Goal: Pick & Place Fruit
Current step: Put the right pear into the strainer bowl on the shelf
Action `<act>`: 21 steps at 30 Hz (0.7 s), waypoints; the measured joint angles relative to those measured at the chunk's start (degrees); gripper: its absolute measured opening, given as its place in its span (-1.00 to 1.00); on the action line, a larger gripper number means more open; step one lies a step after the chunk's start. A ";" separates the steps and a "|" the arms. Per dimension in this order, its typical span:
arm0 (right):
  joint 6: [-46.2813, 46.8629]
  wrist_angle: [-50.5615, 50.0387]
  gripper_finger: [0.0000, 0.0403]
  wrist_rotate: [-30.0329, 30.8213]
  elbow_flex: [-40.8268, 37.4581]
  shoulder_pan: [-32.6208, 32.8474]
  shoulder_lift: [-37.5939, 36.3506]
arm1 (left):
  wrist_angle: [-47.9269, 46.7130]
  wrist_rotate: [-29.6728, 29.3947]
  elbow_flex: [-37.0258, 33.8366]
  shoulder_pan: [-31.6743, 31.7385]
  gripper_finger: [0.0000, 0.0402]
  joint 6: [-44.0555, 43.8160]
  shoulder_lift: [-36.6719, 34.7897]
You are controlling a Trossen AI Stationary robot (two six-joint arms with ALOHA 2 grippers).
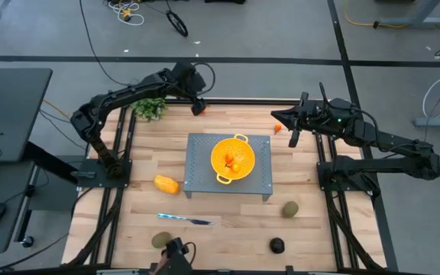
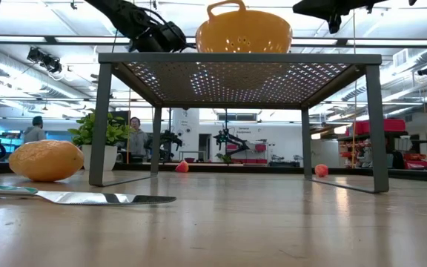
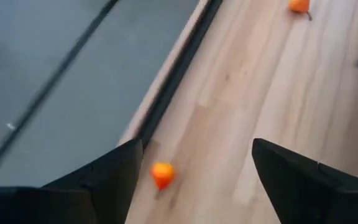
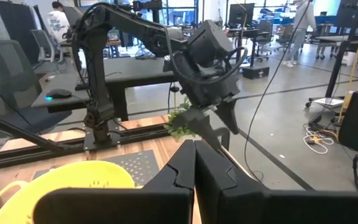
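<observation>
On the worktop (image 1: 228,218) the mango (image 1: 166,184), two kiwis (image 1: 290,209) and a dark fruit (image 1: 276,245) wait – lower frame. The colander (image 1: 233,159), centre, holds some small orange fruit. Left end effector (image 1: 198,108), jaws wide, hovers over a cherry tomato (image 3: 161,173) – top centre; right end effector (image 1: 294,137) is closed, empty.

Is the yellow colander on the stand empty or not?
Not empty: the high view shows small orange fruits inside the yellow colander.

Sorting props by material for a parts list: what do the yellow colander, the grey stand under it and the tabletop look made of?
Colander: probably enamelled metal or plastic; glossy yellow, punched holes, loop handles. Stand: looks like painted metal; matte grey, perforated top, thin square legs. Tabletop: wood, butcher-block style; pale glued strips with visible grain.
</observation>
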 joint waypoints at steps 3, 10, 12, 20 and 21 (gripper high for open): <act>0.28 -0.15 -0.98 -0.02 0.01 0.00 0.02 | 1.20 0.04 -1.44 0.48 0.52 3.40 -0.15; 1.51 -0.89 -0.98 -0.02 -0.01 0.02 0.00 | 4.21 1.86 -6.04 1.05 0.45 8.09 -0.13; 1.50 -0.95 -0.98 -0.04 -0.01 0.00 0.00 | 6.15 1.75 -7.09 1.26 0.44 9.35 -0.13; 1.49 -0.93 -0.98 -0.04 0.01 0.00 0.00 | 11.77 3.71 -11.51 3.05 0.42 11.62 -0.13; 1.49 -0.93 -0.98 -0.04 0.01 0.00 0.00 | 11.98 4.03 -11.96 3.31 0.42 11.64 -0.13</act>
